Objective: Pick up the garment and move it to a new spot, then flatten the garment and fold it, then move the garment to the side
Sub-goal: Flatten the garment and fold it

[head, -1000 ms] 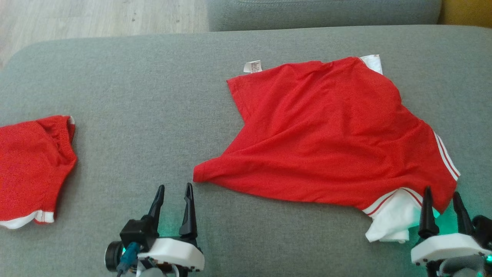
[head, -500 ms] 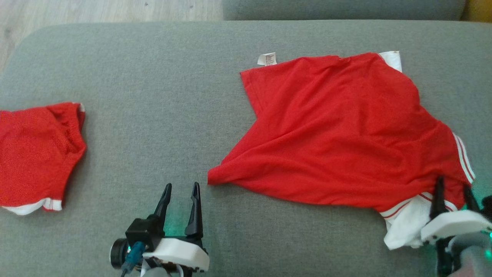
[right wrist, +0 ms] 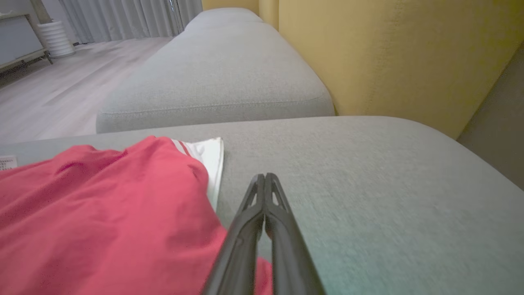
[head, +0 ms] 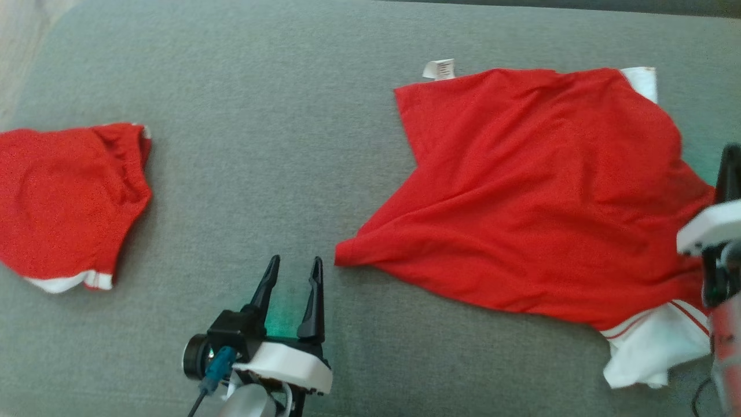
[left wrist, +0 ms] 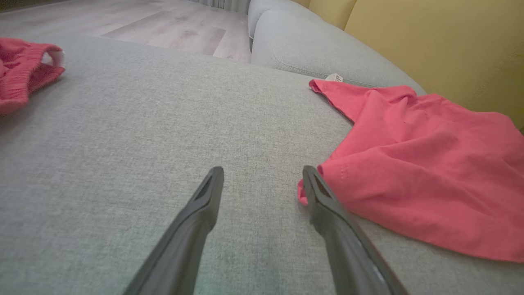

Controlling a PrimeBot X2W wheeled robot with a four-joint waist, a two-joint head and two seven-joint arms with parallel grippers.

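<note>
Right gripper (right wrist: pixel 265 176) pressed together at 3 o'clock by the red shirt (head: pixel 538 191), left gripper (head: pixel 295 259) spread wide down at 6 o'clock.

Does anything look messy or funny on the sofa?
Yes. The red shirt lies rumpled and crooked on the grey sofa, its white part bunched at one corner and its label poking out.

The T-shirt (head: pixel 538 191) was red with a white, red-striped sleeve (head: pixel 648 350), the shorts (head: pixel 63 197) red with a white hem, the sofa cushion (head: pixel 260 145) grey.
</note>
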